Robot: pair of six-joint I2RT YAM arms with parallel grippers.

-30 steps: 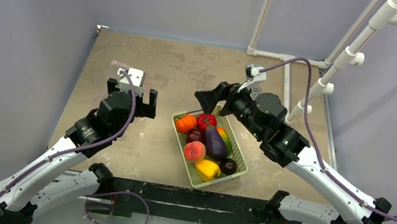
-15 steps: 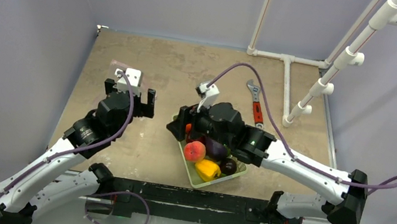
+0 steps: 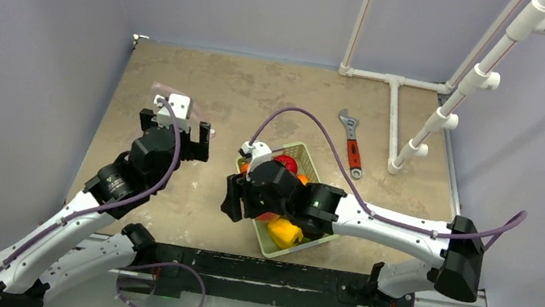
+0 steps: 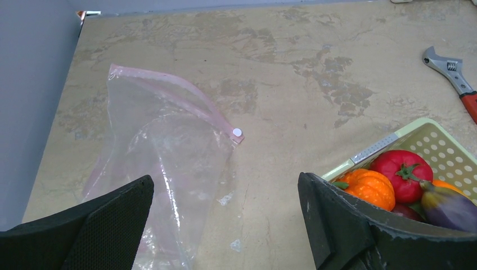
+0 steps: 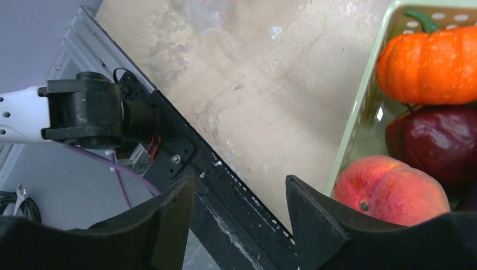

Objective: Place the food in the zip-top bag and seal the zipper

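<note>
Right gripper point(image 5: 239, 205): parted, empty, over green basket's rim, beside peach point(image 5: 388, 188). Left gripper point(image 4: 225, 191): spread wide, empty, near zip-top bag point(image 4: 163, 152). Risk: pinching basket wall, tipping it.

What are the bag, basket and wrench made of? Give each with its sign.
Bag: thin clear plastic film, glossy; it crinkles and the table shows through.
Basket: pale green plastic, matte, seemingly rigid; moulded round holes.
Wrench: grey metal head, probably steel; red handle, perhaps rubber- or plastic-coated.
</note>
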